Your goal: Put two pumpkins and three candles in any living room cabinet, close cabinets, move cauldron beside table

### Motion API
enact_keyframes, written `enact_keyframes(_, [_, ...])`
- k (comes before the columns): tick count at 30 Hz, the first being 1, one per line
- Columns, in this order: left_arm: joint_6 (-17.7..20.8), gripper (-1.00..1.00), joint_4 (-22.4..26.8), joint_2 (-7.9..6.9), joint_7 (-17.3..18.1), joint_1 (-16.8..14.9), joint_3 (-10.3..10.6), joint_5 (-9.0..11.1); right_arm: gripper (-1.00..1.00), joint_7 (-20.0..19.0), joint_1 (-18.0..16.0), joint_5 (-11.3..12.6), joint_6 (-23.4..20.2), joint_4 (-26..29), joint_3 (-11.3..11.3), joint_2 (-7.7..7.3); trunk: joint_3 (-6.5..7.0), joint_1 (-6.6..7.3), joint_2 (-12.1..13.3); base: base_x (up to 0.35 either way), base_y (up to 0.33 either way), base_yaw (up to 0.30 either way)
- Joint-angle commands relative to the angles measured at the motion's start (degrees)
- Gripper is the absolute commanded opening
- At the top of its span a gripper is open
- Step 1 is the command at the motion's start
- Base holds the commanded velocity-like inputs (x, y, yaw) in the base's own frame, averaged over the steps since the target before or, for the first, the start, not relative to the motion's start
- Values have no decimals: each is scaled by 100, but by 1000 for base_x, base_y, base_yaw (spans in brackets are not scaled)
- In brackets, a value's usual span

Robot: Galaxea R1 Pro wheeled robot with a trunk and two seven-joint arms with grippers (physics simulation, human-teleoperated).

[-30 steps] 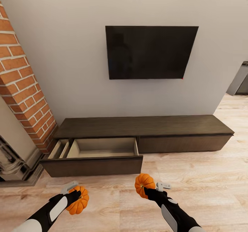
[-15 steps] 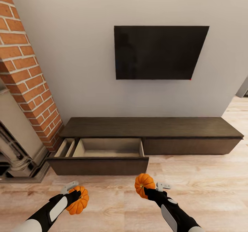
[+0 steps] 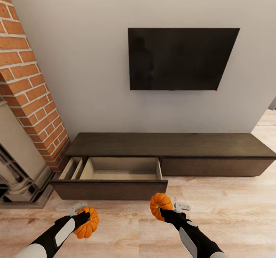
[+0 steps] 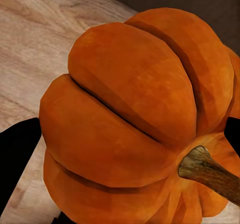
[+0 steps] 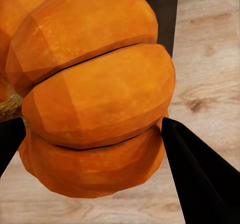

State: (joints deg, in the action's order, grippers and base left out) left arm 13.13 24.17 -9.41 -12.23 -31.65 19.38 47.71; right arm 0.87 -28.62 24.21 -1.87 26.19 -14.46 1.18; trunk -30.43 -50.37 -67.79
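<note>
Head view: left end effector (image 3: 82, 215) clamped on left pumpkin (image 3: 86, 222), above the floor (image 3: 126, 227) | right end effector (image 3: 168, 212) clamped on right pumpkin (image 3: 161, 206), near the open drawer (image 3: 119, 170) | cabinet (image 3: 172, 145) against the wall under the TV (image 3: 180, 59), left drawer pulled out, right one flush | brick column (image 3: 27, 82) at left

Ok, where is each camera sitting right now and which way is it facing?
Head view: on the robot's head, looking forward and down at the cabinet, its open drawer and the TV; both arms show, each holding a pumpkin.
Left wrist view: near the left gripper, facing its pumpkin over wood floor; dark fingers at the edges.
Right wrist view: near the right gripper, facing its pumpkin; black fingers.
Shared: both pumpkins also appear in the head view.
</note>
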Motion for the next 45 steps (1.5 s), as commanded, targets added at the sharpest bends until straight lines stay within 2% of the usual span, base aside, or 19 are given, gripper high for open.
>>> enact_keyframes(1, [14,-100,17,-8,-51,-1,48,54,-100,15,-3,40,-19,9,-22,-4,-5,-1,-3,78,47,-96])
enact_keyframes(21, [14,-100,17,-8,-51,-2,48,45,-100,19,-3,40,-16,9,-22,-4,0,-1,-3,122,128,-40])
enact_keyframes(45, [-91,-100,17,-8,-59,1,48,28,-100,27,-3,40,-6,9,-21,-12,18,21,37,18,7,0])
